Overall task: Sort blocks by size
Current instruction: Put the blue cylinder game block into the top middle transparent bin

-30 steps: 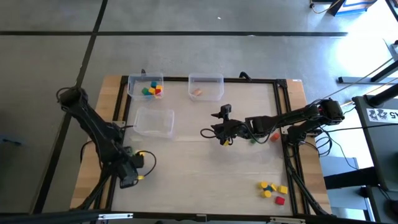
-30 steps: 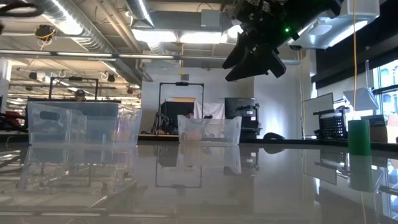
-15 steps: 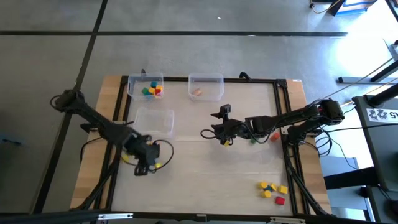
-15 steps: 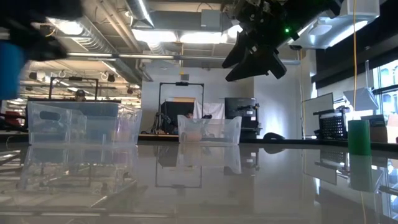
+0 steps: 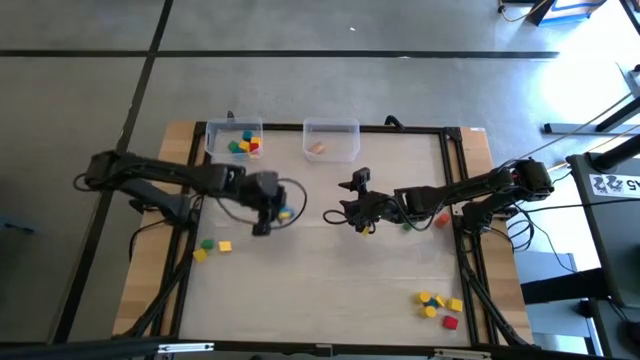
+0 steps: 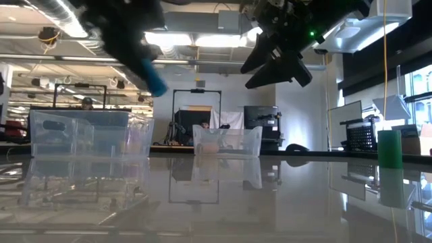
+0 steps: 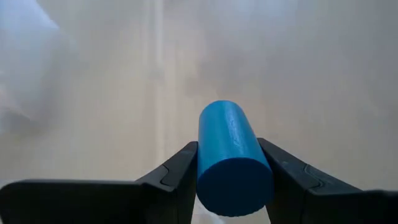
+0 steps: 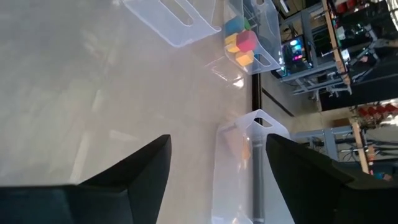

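A blue cylinder block (image 7: 231, 155) sits between the fingers of my left gripper (image 7: 227, 144), which hangs above the table's left middle (image 5: 272, 212), over the near clear bin. My right gripper (image 5: 345, 213) hovers open over the table's middle, with nothing between its fingers (image 8: 217, 140). Loose blocks lie near the left edge (image 5: 212, 247) and in a cluster at the near right (image 5: 438, 305). More blocks lie in the far-left bin (image 5: 244, 143). My left gripper pinches the blue cylinder by its curved sides (image 7: 202, 155) between the two fingers. The cylinder lies along the fingers and sticks out past their tips. The fingers slant downward, and the cylinder (image 6: 154, 77) is lifted clear of the table.
Two clear bins stand along the far edge: one with coloured blocks (image 5: 232, 132) and one with a tan piece (image 5: 330, 140). A third clear bin (image 5: 240, 185) lies under my left arm. A green cylinder (image 6: 389, 148) stands on the right.
My left gripper has swung from the table's near left corner up and toward the middle, rolling its wrist and carrying the blue cylinder clear of the table. Loose blocks that it had covered at the left now show.
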Controlling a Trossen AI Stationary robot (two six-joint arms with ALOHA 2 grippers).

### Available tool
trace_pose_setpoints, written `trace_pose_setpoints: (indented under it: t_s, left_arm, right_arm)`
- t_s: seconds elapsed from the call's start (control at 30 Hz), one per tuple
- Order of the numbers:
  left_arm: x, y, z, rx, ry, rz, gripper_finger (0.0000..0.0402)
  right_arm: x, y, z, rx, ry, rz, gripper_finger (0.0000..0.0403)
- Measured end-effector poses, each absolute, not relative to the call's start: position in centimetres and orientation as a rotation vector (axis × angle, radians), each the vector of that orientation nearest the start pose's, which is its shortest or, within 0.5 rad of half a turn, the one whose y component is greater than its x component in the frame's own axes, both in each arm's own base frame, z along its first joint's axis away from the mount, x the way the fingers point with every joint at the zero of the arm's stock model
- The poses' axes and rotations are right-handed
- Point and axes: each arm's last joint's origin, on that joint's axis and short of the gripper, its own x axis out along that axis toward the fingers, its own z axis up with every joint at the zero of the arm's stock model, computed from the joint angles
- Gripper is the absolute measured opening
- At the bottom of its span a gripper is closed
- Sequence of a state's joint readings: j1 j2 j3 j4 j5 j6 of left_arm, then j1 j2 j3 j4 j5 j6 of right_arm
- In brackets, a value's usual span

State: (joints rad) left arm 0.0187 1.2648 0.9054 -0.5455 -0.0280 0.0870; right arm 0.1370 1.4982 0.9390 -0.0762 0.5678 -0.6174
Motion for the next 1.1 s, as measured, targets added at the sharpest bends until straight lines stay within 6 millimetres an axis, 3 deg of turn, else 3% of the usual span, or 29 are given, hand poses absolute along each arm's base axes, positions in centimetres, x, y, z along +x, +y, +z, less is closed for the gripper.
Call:
trace_pose_setpoints:
  t_s: [0.4,0.5,0.73,1.1]
  left_arm:
    - [27.6,8.6,26.3,0.168,0.578,0.249,0.0138]
    - [28.4,10.3,26.1,0.182,0.504,0.302,0.0138]
    - [30.5,13.5,24.0,0.157,0.399,0.391,0.0138]
    - [33.0,19.0,20.4,0.132,0.408,0.499,0.0138]
  right_arm:
    - [31.5,2.8,23.5,-0.848,0.705,-0.215,0.0269]
    - [31.4,2.6,23.5,-0.82,0.717,-0.304,0.0269]
    - [30.6,1.7,24.2,-0.83,0.765,-0.485,0.0269]
    - [30.0,-1.9,23.7,-0.806,0.888,-0.509,0.0269]
